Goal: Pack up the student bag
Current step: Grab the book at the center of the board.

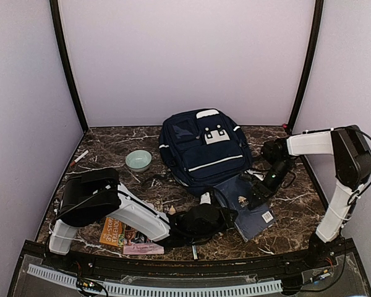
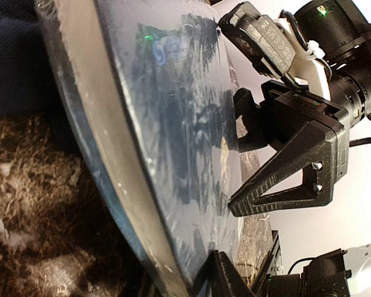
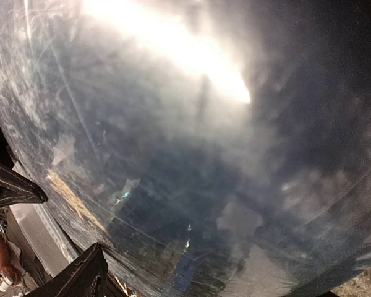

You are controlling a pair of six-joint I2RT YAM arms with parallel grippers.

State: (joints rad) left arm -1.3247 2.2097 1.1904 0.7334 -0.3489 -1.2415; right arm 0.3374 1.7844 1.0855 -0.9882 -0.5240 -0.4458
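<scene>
A dark marbled table [image 1: 111, 148] carries a navy bag [image 1: 204, 151] at the middle of its far edge. A pale bowl [image 1: 138, 160] sits just left of the bag, and a pen [image 1: 81, 156] lies by the left edge. An orange book [image 1: 114, 232] is at the near left, and a blue notebook [image 1: 253, 213] is just in front of the bag.

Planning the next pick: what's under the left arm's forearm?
An orange book and a flat pink item lie on the marble table. The left arm covers their far edges, so anything further beneath it cannot be seen.
</scene>
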